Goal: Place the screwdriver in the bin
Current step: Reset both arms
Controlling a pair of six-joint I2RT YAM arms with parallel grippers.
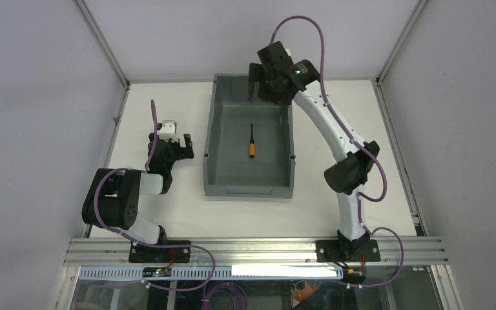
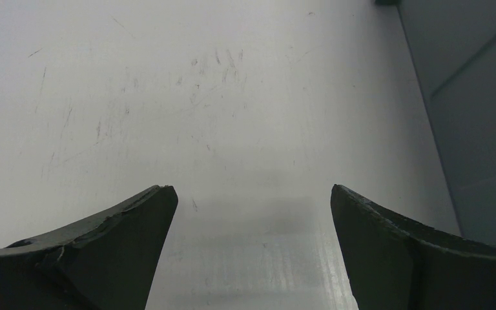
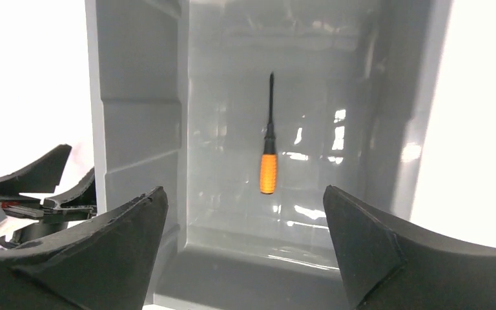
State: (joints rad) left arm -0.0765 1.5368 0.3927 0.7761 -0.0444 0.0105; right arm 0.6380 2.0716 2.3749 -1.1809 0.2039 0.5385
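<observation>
Small orange-handled screwdriver (image 3: 268,161) with a thin black shaft lying inside the large dark grey plastic bin (image 1: 214,129), held by neither arm.
It rests on the bin's floor near the middle, handle toward the arms. The right fingers (image 3: 103,252) are spread wide above the bin's far end, apparently clear of its rim; the left fingers (image 2: 110,239) are also apart, over the white tabletop (image 2: 168,97) beside the bin's left wall.

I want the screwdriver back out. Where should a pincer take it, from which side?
Grip the screwdriver by its orange handle from above, across its width: it lies flat, its shaft is thin, and walls of the bin block a sideways approach.
</observation>
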